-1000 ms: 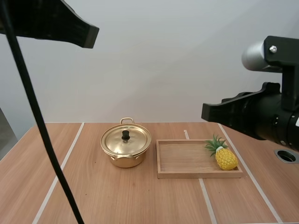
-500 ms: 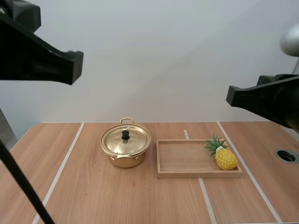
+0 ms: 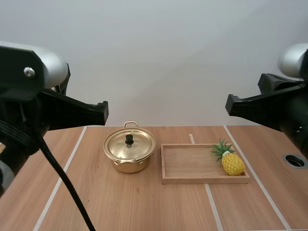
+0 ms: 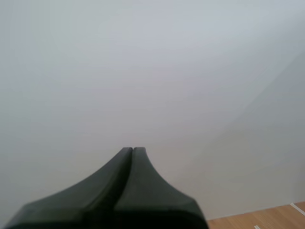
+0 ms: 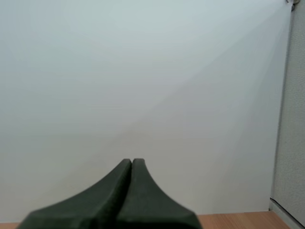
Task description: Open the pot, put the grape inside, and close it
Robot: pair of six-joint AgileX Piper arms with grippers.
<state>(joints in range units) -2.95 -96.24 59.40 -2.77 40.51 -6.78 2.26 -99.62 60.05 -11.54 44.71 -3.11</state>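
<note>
Pot (image 3: 130, 154), lid (image 3: 130, 143) on, at table (image 3: 120, 207) centre; wooden tray (image 3: 192, 179) just beside it at 3 o'clock; pineapple (image 3: 233, 162) lying at tray's 3 o'clock end; left gripper (image 4: 132, 149) and right gripper (image 5: 132, 161) fingers pressed together, empty.

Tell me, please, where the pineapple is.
In the high view, the pineapple lies at the right end of the wooden tray, right of the pot.
</note>
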